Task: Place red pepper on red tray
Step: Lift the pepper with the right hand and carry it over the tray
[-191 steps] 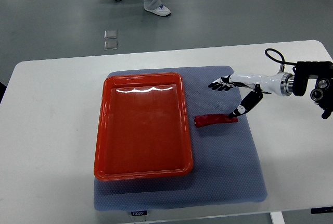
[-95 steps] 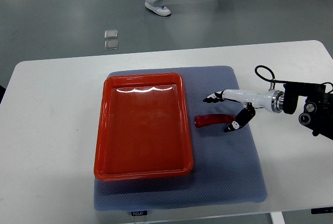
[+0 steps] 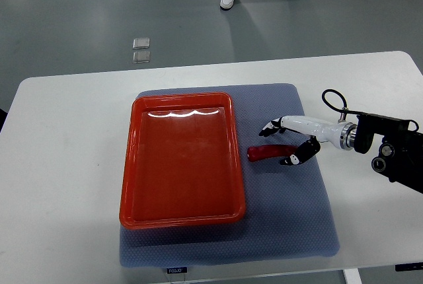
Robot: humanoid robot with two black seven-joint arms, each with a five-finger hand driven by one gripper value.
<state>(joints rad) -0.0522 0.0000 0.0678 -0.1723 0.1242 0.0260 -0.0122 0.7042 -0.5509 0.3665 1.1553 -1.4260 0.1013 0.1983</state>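
A red pepper point(image 3: 266, 152) lies on the grey mat point(image 3: 291, 218), just right of the red tray point(image 3: 180, 159). The tray holds nothing. My right hand point(image 3: 282, 145) comes in from the right edge and straddles the pepper's right end. Its fingers point(image 3: 271, 127) are spread above the pepper and the thumb point(image 3: 294, 158) sits just below it. The hand is not closed on the pepper. The left arm does not show.
The mat lies on a white table point(image 3: 66, 165). A black cable point(image 3: 332, 99) loops over my right forearm. A person's feet point(image 3: 228, 0) show on the floor beyond the table's far edge.
My right hand has moved left and lower over the pepper's right end, with the forearm sinking toward the table. The pepper has not moved. The person on the floor has walked to the right.
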